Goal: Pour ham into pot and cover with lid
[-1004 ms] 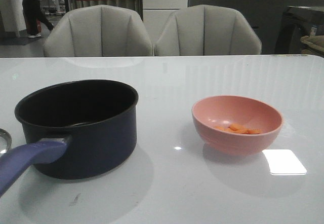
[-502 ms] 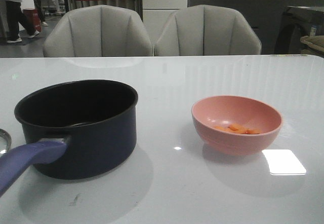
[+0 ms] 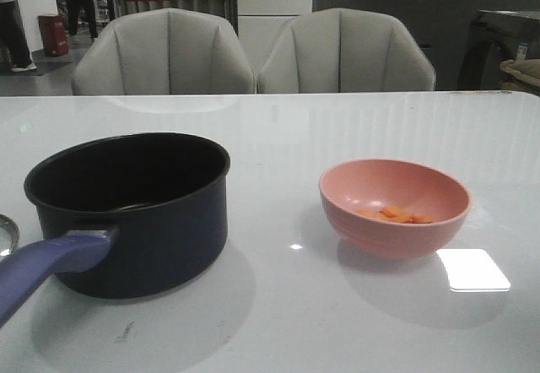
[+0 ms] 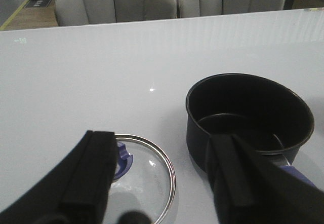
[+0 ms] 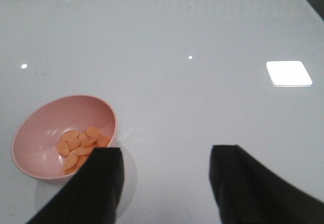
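The dark pot (image 3: 126, 213) stands on the white table at the left, its purple-blue handle (image 3: 42, 267) pointing toward the near left. Orange ham (image 3: 395, 215) pieces lie in a pink bowl (image 3: 394, 208) to the right of it. The glass lid (image 4: 152, 173) with its purple-blue knob (image 4: 122, 158) lies flat beside the pot (image 4: 248, 112); only a sliver of the lid's rim (image 3: 7, 234) shows in the front view. My left gripper (image 4: 162, 140) hangs open above the lid, holding nothing. My right gripper (image 5: 167, 154) is open over bare table beside the bowl (image 5: 40, 127) of ham (image 5: 81, 142).
Two grey chairs (image 3: 253, 52) stand behind the table's far edge. A bright light patch (image 3: 472, 269) reflects off the tabletop to the right of the bowl. People walk in the far background at the left.
Pot, bowl and ham stand as before. The people in the far background have moved, and my right gripper has moved and opened wider.
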Motion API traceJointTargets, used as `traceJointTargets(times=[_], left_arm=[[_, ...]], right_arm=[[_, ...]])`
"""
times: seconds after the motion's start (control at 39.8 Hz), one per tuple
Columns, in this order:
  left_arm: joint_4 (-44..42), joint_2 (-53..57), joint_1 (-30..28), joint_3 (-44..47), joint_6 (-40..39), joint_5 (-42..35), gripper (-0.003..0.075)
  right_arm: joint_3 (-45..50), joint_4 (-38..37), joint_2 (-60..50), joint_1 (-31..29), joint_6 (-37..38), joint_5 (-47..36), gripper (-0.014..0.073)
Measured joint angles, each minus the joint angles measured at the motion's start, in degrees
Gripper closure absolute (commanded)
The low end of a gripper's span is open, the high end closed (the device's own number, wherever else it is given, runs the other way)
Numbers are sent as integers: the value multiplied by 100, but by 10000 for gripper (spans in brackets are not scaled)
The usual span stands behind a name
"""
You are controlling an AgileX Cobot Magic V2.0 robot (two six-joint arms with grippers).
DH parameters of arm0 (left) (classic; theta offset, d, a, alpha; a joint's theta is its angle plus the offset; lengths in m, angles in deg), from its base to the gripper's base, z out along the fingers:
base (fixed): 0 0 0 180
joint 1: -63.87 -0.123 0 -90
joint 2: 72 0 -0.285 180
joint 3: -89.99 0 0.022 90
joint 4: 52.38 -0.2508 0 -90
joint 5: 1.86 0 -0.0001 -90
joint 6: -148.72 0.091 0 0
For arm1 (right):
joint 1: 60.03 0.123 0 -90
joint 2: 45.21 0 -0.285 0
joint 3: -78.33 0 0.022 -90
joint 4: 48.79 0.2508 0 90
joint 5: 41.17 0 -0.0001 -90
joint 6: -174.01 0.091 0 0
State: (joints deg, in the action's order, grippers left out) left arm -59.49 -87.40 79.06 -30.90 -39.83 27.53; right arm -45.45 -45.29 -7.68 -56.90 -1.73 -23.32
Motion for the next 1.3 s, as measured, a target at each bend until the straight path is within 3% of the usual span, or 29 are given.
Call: traceJointTargets(times=[0.38,0.6,0.85,1.2,1.3], left_arm=[[43,0,0,0,0,-4,292],[43,0,0,0,0,-4,292],[43,0,0,0,0,-13,292],[46,0,0,0,0,-13,292],[46,0,0,0,0,-28,292]], right_arm=[[-2014,612,2431,148,-10,1725,98],[-3163,776,4201,175,-426,2417,98],[-4032,789,5753,476,-723,2677,98],[-4523,818,6946,604,-746,2685,101],[-4628,818,7215,604,-746,2685,184]])
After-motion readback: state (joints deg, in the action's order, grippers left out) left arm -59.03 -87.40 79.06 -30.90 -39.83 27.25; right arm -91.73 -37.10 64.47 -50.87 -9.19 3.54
